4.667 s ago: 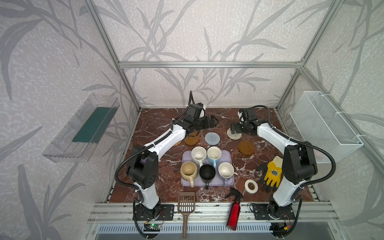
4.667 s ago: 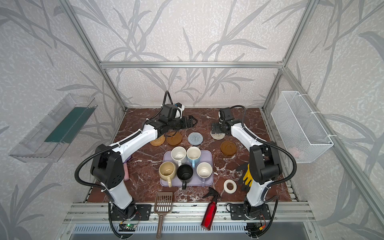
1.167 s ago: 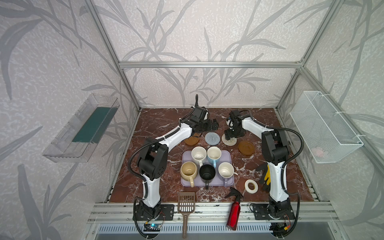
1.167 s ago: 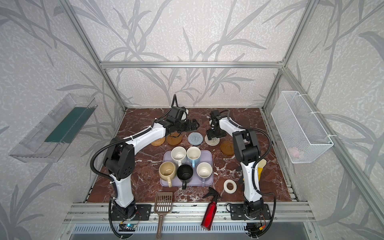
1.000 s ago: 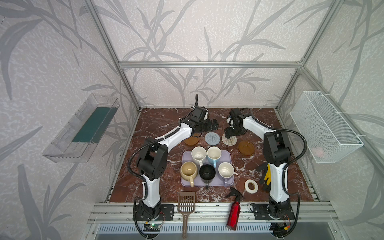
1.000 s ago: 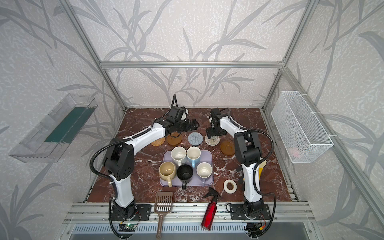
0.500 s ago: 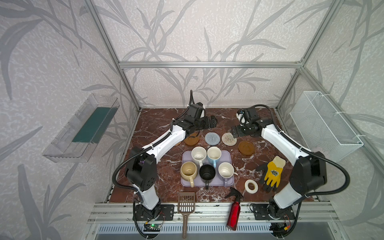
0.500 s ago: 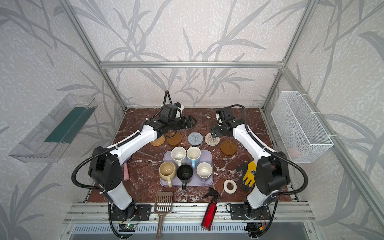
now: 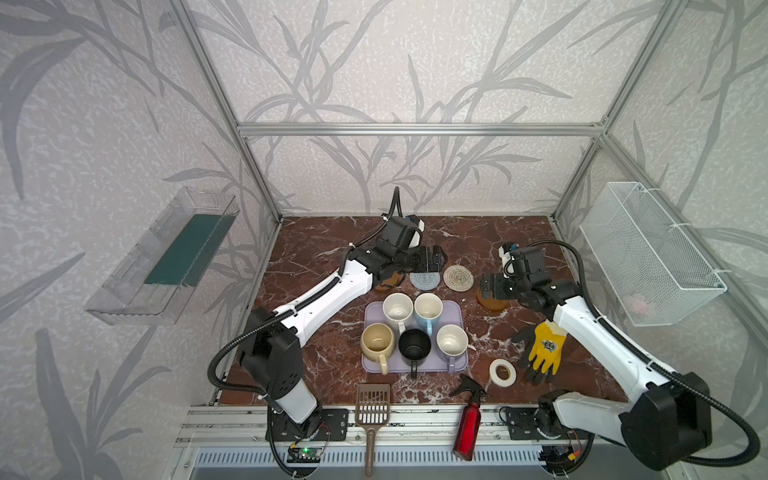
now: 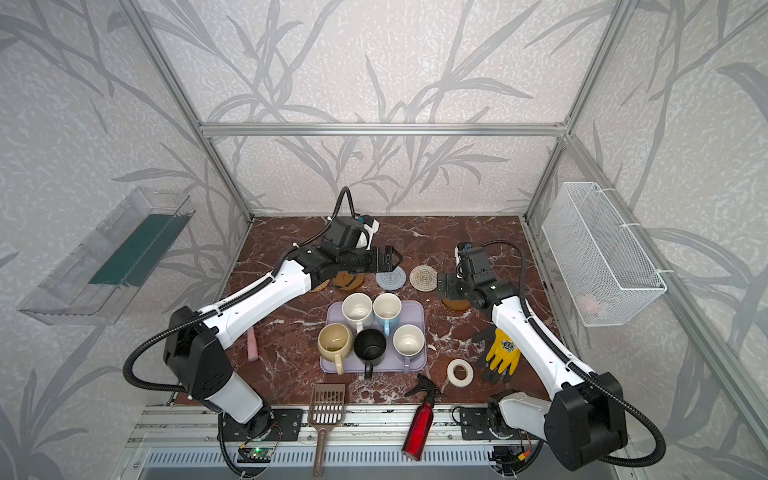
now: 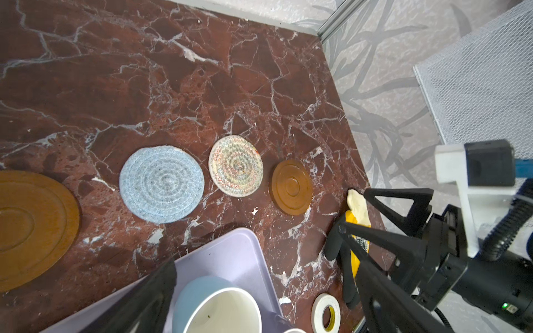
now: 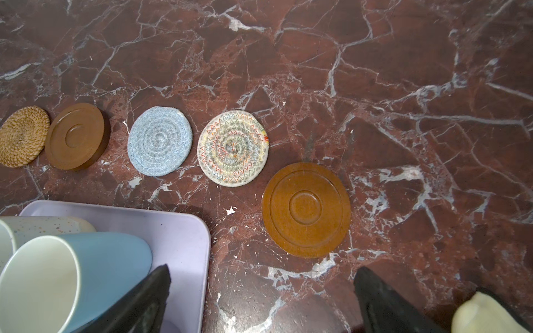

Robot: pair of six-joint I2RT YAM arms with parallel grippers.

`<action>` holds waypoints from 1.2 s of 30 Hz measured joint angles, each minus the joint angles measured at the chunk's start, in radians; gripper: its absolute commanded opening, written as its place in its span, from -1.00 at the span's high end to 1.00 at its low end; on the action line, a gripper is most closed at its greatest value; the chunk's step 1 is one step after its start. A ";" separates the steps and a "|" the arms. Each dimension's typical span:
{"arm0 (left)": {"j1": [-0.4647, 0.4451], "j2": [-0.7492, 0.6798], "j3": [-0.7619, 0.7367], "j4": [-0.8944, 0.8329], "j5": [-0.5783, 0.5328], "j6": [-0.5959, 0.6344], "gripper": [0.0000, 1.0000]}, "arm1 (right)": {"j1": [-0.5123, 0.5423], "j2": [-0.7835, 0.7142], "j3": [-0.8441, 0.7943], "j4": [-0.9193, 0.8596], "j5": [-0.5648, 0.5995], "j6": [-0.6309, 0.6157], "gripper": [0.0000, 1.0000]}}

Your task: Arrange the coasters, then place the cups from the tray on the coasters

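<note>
**user1:** what's cluttering the marble?

**user2:** white tape roll (image 9: 502,372), yellow glove (image 9: 544,348) and red spray bottle (image 9: 467,424) up front. 5 coasters (image 12: 159,140) are lined up behind the lavender tray (image 9: 453,311), which has 5 mugs (image 9: 414,345) on it. The left arm (image 9: 324,295) half-hides the tan woven coaster (image 12: 21,135). Left gripper (image 9: 441,257) and right gripper (image 9: 483,286) both have fingers wide apart, empty.

tray (image 9: 454,312) — lavender | tabletop (image 9: 320,247) — maroon marble, white veins | glove (image 9: 546,347) — yellow

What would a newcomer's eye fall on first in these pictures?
Five cups crowd the lavender tray in the middle. Behind it, five coasters lie in a rough row, none bearing a cup yet. The yellow glove to the right of the tray and the red bottle at the front edge also stand out.
</note>
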 measured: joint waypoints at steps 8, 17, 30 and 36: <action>-0.076 0.024 0.096 -0.090 -0.050 0.023 -0.99 | -0.078 0.105 -0.032 0.018 -0.021 0.059 -0.97; -0.101 0.148 0.174 -0.114 -0.055 0.023 -0.99 | -0.161 0.312 0.023 -0.019 -0.032 0.046 -0.57; -0.103 0.220 0.246 -0.134 -0.051 0.024 -0.99 | -0.203 0.481 0.141 -0.043 -0.018 -0.006 -0.25; -0.103 0.311 0.399 -0.201 -0.051 0.086 -0.99 | -0.205 0.558 0.210 -0.060 -0.018 -0.027 -0.09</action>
